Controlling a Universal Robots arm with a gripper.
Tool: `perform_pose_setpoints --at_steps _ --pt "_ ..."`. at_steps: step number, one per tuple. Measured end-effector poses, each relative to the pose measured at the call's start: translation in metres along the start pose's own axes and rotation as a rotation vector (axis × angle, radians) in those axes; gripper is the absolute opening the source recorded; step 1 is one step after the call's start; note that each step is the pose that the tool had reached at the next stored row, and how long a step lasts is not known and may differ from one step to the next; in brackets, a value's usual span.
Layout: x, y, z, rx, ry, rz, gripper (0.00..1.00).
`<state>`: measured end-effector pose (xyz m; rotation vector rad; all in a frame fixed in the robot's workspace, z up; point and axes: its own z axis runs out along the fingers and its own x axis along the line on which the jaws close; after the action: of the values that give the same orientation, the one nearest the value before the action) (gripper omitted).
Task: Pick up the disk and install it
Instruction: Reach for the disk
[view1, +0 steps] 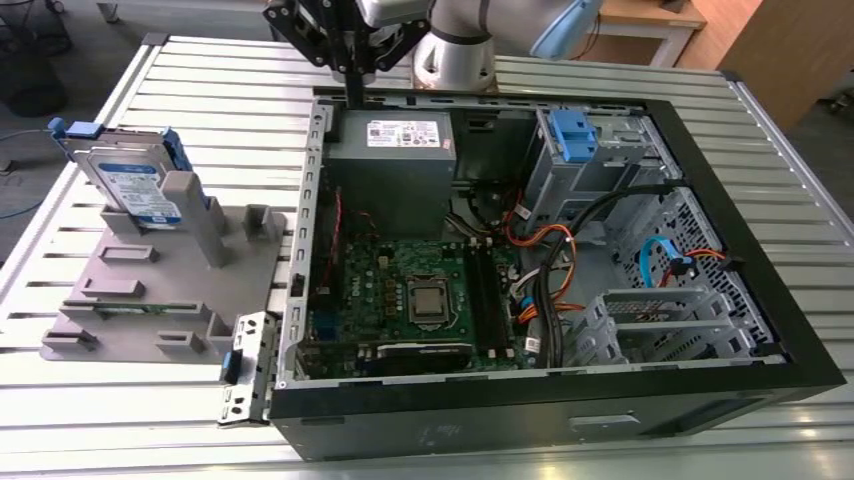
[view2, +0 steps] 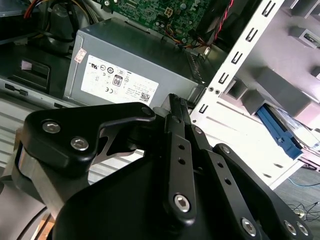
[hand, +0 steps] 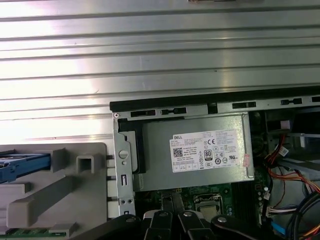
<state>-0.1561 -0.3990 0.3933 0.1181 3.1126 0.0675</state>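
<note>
The disk (view1: 134, 185), a silver drive with a white-and-blue label in a blue bracket, stands on edge in a slot of the grey fixture (view1: 147, 290) at the exterior view's left. Its blue bracket also shows in the second wrist view (view2: 280, 132) and in the first wrist view (hand: 20, 165). My gripper (view1: 358, 92) hangs over the back rim of the open computer case (view1: 534, 400), above the grey power supply box (view1: 387, 150), well to the right of the disk. In both wrist views its black fingers (view2: 176, 102) (hand: 170, 212) sit together, shut on nothing.
The case holds a green motherboard (view1: 414, 290), bundled cables (view1: 561, 250) and a drive cage with a bare blue clip (view1: 570, 135). All of it rests on a slatted metal table (view1: 134, 420). A wooden cabinet (view1: 787, 50) stands at the back right.
</note>
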Motion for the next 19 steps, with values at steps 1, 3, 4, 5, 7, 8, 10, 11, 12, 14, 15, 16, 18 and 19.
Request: perform_pose_setpoints --at_steps 1,3,4,5,7,8,10,11,12,14,15,16,18,19 --pt "0.0010 0.0000 0.0000 0.0000 0.0000 0.000 0.11" --pt "0.0034 -0.0002 0.0000 -0.0001 -0.0001 0.000 0.11" --pt "0.0044 -0.0003 0.0000 -0.0001 -0.0001 0.000 0.11" --pt "0.0053 -0.0003 -0.0001 -0.0001 -0.0001 0.000 0.11" --pt "0.0072 -0.0005 -0.0001 -0.0001 -0.0001 0.000 0.11" --pt "0.0082 -0.0006 -0.0002 -0.0001 -0.0001 0.000 0.11" --pt "0.0103 -0.0007 -0.0002 -0.0001 0.0000 0.000 0.11" --pt "0.0115 -0.0008 -0.0002 -0.0001 -0.0001 0.000 0.11" --pt "0.0127 -0.0009 -0.0003 -0.0001 -0.0001 0.000 0.11" --pt "0.0150 -0.0011 -0.0004 -0.0001 -0.0002 0.000 0.11" --pt "0.0160 -0.0012 -0.0004 -0.0001 -0.0002 0.000 0.11" --pt "0.0169 -0.0012 -0.0004 -0.0001 -0.0002 0.000 0.11" --pt "0.0188 -0.0013 -0.0004 -0.0001 -0.0003 0.000 0.11" --pt "0.0196 -0.0014 -0.0005 -0.0001 -0.0003 0.000 0.11"
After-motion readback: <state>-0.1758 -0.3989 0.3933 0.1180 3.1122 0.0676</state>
